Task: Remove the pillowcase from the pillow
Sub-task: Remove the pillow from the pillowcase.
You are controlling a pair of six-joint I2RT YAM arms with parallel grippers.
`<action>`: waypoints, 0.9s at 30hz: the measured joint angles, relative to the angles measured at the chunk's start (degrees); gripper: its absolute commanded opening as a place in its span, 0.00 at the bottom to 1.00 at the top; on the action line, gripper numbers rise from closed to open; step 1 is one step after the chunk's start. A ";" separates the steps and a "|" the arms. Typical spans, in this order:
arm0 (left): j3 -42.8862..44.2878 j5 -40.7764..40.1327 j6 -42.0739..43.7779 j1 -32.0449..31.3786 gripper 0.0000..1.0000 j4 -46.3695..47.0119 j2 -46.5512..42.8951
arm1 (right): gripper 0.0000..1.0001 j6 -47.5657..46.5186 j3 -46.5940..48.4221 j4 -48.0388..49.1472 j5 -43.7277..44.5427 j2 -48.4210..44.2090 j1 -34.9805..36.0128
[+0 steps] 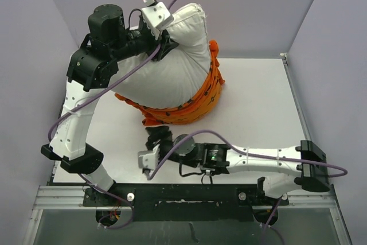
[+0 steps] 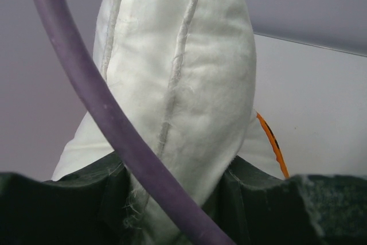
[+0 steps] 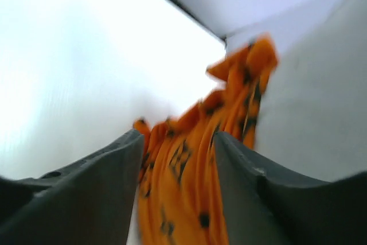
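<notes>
Where the right gripper [image 1: 156, 135] stands: low centre of the top view, just below the orange hem. Its jaws are apart with orange cloth just beyond the fingertips, and they pinch nothing.
Pillowcase [image 1: 195, 106]: bunched in a ring round the lower end of the pillow, mid-frame, with its bottom folds resting on the desk [image 1: 252, 107].
Pillowcase handling: looks soft, light and limp. It should gather and stretch rather than push, and may drag on the stuffing. A doubled fold at the near hem seems the best hold, drawn toward the bottom of the frame.
Pillow [image 1: 172, 67]: plump and white, tilted up from centre to upper centre. Most of it is bare; only its lower end sits in the cover.
Pillow handling: bulky yet probably light and squashy. A seamed edge should give a firmer bite than the belly.
Left gripper [image 1: 164, 43]: upper centre, jaws clamped on the pillow's seamed upper edge, holding it raised.
Risk: a thin pinch of cloth may slip free.
</notes>
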 measured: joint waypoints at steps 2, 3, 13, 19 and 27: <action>-1.51 0.04 -0.07 -1.33 0.00 1.46 -0.22 | 0.60 -5.27 5.35 0.02 1.29 4.39 4.15; -2.43 0.02 -0.02 -2.05 0.00 2.12 -0.44 | 0.62 -7.96 7.98 -0.07 1.77 6.84 5.44; -6.03 -0.72 0.70 -8.04 0.00 4.48 -1.25 | 0.65 -23.56 17.81 5.29 7.45 23.61 1.81; -6.60 -1.29 0.76 -8.61 0.00 5.16 -1.27 | 0.61 -30.86 20.41 14.97 12.79 31.26 -2.34; -8.61 -1.22 0.74 -8.92 0.00 7.41 -1.66 | 0.53 -38.01 21.92 21.09 14.29 35.52 -1.88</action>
